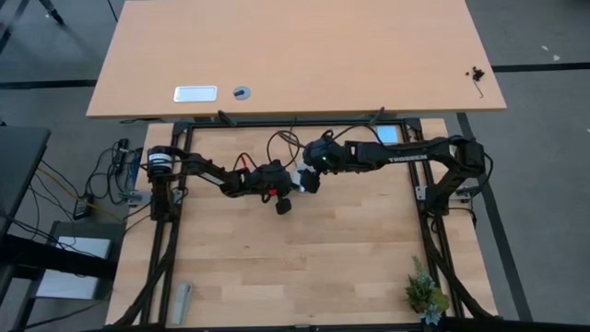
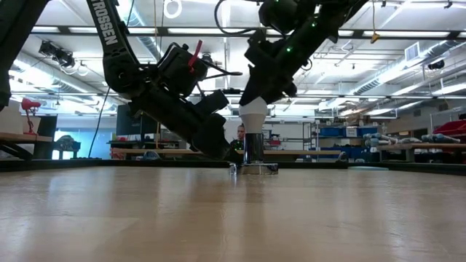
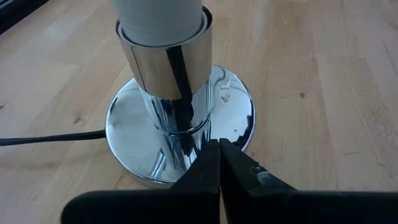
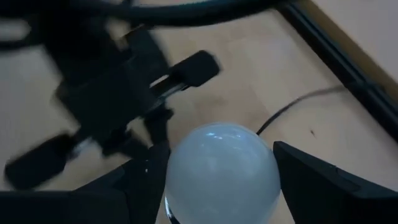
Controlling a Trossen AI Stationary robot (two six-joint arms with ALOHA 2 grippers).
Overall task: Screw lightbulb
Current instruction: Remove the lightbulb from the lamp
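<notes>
Standing upright in the chrome socket base (image 3: 180, 118) near the tabletop's (image 1: 304, 258) far edge, the lightbulb (image 4: 221, 171) is cut off in the left wrist view. Right hand (image 4: 217, 180) is spread around its dome; contact is unclear. Left hand (image 3: 219, 163), fingers pressed together, sits against the base.

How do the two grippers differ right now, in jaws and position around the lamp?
The left gripper has its jaws shut and empty, pressed low against the chrome socket base. The right gripper has its jaws spread either side of the lightbulb, above the socket. The left comes in tilted from the side; the right reaches down from above. Both are dark and work on the same lamp.
</notes>
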